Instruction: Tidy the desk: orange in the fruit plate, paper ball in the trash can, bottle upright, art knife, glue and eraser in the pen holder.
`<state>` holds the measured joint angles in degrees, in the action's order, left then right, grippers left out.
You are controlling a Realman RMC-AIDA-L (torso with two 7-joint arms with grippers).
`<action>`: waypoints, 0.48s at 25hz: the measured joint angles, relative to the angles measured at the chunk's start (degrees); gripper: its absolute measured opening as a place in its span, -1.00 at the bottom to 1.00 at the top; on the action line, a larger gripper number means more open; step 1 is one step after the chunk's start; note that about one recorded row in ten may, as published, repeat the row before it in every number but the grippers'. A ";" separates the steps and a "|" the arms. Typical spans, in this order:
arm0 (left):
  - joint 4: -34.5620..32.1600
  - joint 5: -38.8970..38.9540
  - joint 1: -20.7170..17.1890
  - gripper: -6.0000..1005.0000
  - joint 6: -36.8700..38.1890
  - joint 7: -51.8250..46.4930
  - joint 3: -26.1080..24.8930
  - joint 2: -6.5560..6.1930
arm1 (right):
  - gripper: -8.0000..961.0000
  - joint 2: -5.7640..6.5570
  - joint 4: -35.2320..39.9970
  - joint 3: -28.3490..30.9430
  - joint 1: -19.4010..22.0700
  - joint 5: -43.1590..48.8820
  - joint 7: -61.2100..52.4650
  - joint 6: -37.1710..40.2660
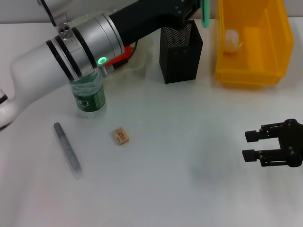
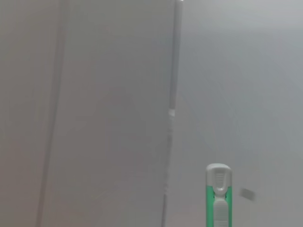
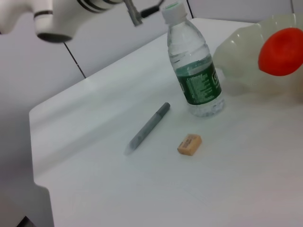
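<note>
Left gripper [image 1: 201,14] clenched on green art knife [image 1: 205,13] above black pen holder [image 1: 180,52]; eraser [image 1: 120,136] and grey glue stick [image 1: 66,149] lie well apart from it; right gripper [image 1: 253,144] released, idle.

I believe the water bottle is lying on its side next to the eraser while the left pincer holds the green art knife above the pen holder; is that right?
Not quite: the water bottle stands upright, as the right wrist view shows. The eraser lies beside it, and the left pincer does hold the green art knife above the pen holder.

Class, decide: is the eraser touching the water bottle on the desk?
Apart. The right wrist view shows bare table between the eraser and the water bottle; the head view agrees.
</note>
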<state>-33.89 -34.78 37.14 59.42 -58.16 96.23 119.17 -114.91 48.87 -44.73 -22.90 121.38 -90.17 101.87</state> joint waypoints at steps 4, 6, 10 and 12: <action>1.69 13.12 0.89 -0.53 -6.47 6.48 8.28 0.01 | 0.28 -0.10 -0.38 -0.01 -0.39 0.00 0.00 0.00; 1.62 15.43 0.92 -0.53 -7.81 7.87 9.78 0.01 | 0.28 -0.10 -0.44 -0.03 -0.43 0.00 0.01 0.00; 1.52 24.33 1.01 -0.52 -10.98 13.93 14.31 0.00 | 0.28 -0.17 -0.51 -0.08 -0.63 0.15 0.06 0.00; 1.48 28.20 1.09 -0.51 -11.99 16.73 16.36 0.00 | 0.28 -0.20 -0.52 -0.09 -0.74 0.32 0.07 -0.02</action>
<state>-32.40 -6.58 38.22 47.43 -41.43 112.59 119.18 -115.10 48.35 -44.82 -23.64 121.70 -90.10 101.85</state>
